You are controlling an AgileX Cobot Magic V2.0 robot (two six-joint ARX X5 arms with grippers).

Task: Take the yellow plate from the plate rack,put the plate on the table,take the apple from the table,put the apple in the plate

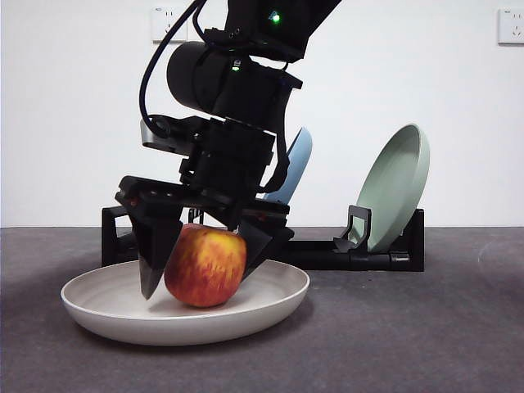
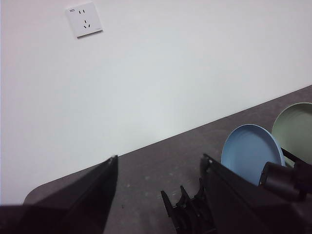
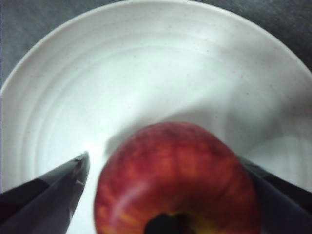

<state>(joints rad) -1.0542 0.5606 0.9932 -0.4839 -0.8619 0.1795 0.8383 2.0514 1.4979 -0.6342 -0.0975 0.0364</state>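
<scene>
Resting in the cream matte yellow plate (image 1: pixel 106 307) on the grey table (image 1: pixel 426 327), the red streaked apple (image 1: pixel 205 265) sits between the right gripper (image 1: pixel 201 266)'s released jaws; lifting askew could nudge it rolling off-centre

Plates: three in total. One yellow plate (image 1: pixel 106 307) lies flat on the table (image 1: pixel 426 336); one blue plate (image 1: pixel 296 160) and one sage-green plate (image 1: pixel 397 184) stand on edge in the plate rack (image 1: pixel 327 252).

Plate racks: one, along the table's far edge.

Apples: one apple (image 1: pixel 205 265), on the yellow plate.

Grippers: two. The right gripper (image 1: pixel 201 270) has one jaw on either side of the apple, with a small gap visible at one jaw. The left gripper (image 2: pixel 158 195) has its jaws apart, with nothing between them.

Wall sockets: two, one socket (image 1: pixel 168 23) near the upper left, a second socket (image 1: pixel 510 24) at the upper right.
</scene>
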